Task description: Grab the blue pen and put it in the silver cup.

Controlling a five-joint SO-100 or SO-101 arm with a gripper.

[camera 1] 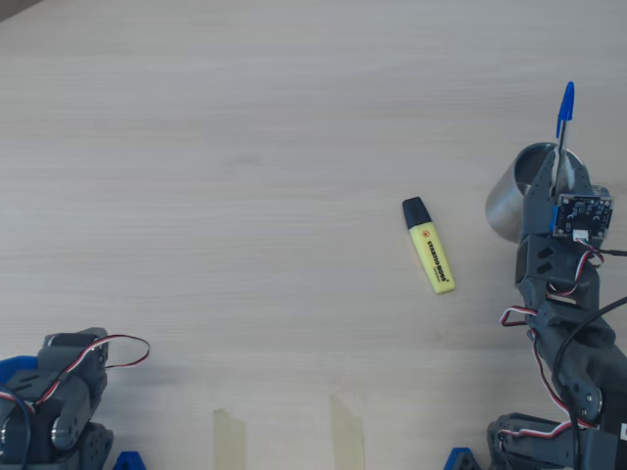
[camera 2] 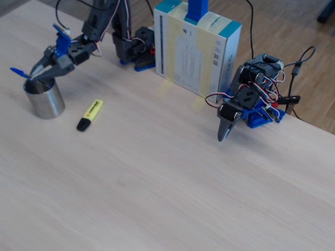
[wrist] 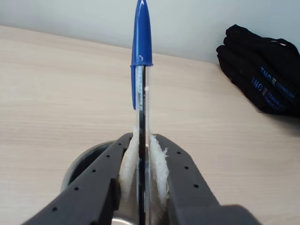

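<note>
- Clamping the blue pen (wrist: 141, 70) between white-padded fingers (wrist: 161, 168), cap end up in wrist view.
- Held over the silver cup (camera 1: 511, 201) mouth, overhead.
- Yellow highlighter (camera 1: 429, 246) flat on bench (camera 1: 245, 147), at cup's 8 o'clock, apart.

The blue pen (wrist: 142, 93) is seen near the middle of the wrist view, with a clear barrel and a blue cap pointing to the top of the frame. It is clamped between two white-padded jaws, above the cup's opening. The silver cup (camera 1: 511, 201) is a shiny steel cylinder, stood upright at the right edge of the overhead view. In the fixed view it (camera 2: 46, 100) is placed at the upper left.
</note>
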